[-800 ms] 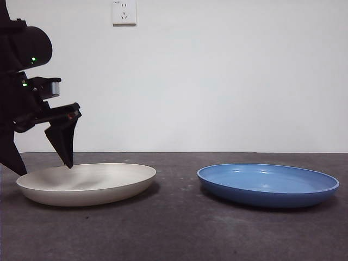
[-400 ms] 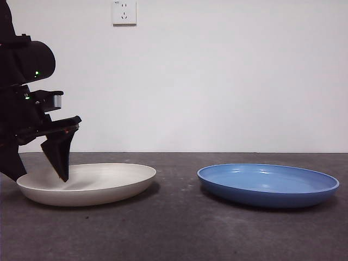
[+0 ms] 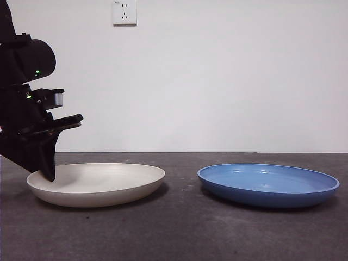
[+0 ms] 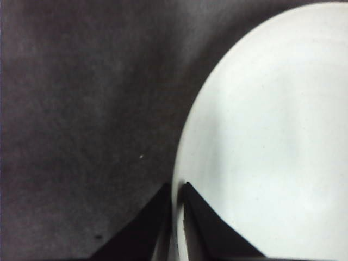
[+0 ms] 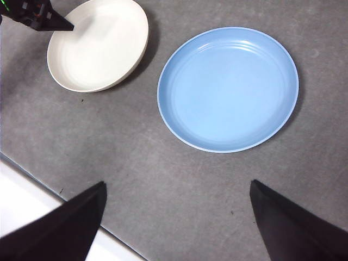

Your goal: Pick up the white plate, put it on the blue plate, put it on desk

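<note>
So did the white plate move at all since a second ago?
Yes. The white plate slid sideways toward the blue plate, which stayed put, so the gap between them is narrower. The left gripper is shut on its rim.

A strip of bare desk [image 3: 182, 217] separates the white plate [image 3: 98, 184] from the blue plate [image 3: 268, 185] (the left gripper [image 3: 48, 173] crowds the white plate's outer rim).

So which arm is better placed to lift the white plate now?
The left. Its tool is already closed on the white plate's rim, one jaw inside and one outside. The right tool hangs open, well above the desk, nearer the blue plate.
</note>
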### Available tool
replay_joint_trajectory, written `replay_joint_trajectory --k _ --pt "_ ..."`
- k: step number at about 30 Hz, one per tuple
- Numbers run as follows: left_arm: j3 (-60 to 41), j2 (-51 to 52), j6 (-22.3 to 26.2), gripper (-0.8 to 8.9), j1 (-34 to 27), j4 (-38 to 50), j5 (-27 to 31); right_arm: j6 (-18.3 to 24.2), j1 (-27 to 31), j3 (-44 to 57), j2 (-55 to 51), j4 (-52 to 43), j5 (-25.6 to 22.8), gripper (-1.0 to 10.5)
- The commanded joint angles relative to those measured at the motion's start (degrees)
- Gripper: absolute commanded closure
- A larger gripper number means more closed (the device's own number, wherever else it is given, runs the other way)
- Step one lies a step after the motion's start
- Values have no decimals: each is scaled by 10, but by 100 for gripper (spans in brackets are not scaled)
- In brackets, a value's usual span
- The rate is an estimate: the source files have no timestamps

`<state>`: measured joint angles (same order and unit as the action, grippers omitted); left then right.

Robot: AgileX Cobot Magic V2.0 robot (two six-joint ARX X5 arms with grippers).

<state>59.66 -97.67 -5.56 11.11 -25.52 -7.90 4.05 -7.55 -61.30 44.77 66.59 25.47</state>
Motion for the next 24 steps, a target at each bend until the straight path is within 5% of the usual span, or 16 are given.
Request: replay_joint_trajectory --k 1,13,24 --pt "16 -8 -9 804 0 2 1 -5 -2 -10 4 -6 0 523" --pt "92 67 -40 804 12 -35 -41 -5 -2 -10 4 -6 -2 523" --pt "149 73 -77 804 130 3 -41 -13 -2 -10 4 -5 -5 523"
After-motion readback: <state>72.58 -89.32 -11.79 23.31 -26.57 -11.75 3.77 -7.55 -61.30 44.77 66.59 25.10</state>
